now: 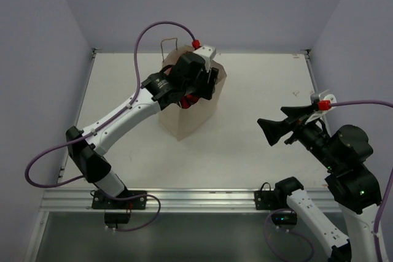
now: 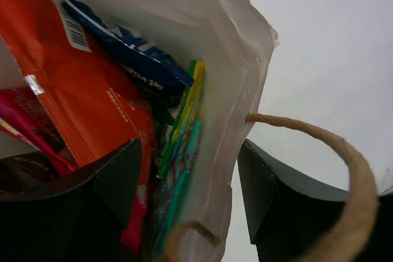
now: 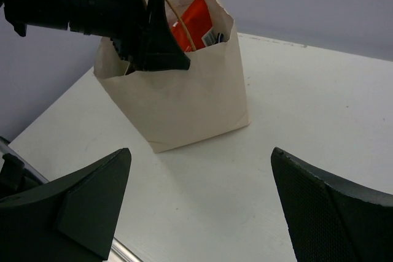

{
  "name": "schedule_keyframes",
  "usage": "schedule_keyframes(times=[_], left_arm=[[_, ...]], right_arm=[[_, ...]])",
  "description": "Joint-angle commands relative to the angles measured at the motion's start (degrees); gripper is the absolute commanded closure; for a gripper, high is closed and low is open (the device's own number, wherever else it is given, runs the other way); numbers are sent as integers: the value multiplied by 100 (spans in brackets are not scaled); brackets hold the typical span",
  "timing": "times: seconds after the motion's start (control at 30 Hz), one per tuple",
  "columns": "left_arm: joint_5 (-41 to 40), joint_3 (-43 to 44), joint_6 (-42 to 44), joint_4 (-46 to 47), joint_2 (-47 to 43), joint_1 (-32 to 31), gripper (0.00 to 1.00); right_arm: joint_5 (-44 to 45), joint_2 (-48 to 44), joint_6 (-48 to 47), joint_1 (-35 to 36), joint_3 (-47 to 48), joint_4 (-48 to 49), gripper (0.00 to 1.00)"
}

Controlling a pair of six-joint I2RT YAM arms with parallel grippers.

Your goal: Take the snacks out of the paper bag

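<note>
The tan paper bag [image 1: 187, 118] stands upright at the table's middle back, also in the right wrist view [image 3: 184, 96]. My left gripper [image 1: 201, 85] is open at the bag's mouth, one finger [image 2: 104, 182] inside and the other [image 2: 276, 188] outside the bag wall [image 2: 236, 84]. Inside I see an orange packet [image 2: 92, 90], a dark blue one [image 2: 138, 59], a green one [image 2: 184, 111], a teal one [image 2: 181, 182] and a pink one [image 2: 24, 127]. A cord handle [image 2: 344, 157] loops over the outer finger. My right gripper [image 1: 273, 121] is open and empty, right of the bag.
The white table [image 1: 258, 90] is bordered by a metal rail [image 1: 202, 197] at the near edge and lilac walls on three sides. A second cord handle [image 1: 167, 44] sticks up at the bag's back.
</note>
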Motion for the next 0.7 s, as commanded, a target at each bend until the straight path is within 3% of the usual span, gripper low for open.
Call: schedule_keyframes(times=[0.0,0.07,0.1,0.3,0.43,0.67], left_arm=[[-484,588,-25,-167,-132,56,27],[-520,964,97,-396,-176,47,5],[-547,1123,150,-641,-237,55,0],[-679,1968,625,-1390,-693,441,0],[-275,1600,959,-1224,-940,1555,1],[963,1125,1460,-530,-406,2586,6]], right_arm=[[139,80,-155,7,122,-88,1],[113,89,-173,7,157,-114,1],[104,89,-182,7,174,-123,1],[25,133,-269,-1,262,-150,1],[-10,142,-278,7,245,-106,1],[-150,239,-305,7,271,-115,1]])
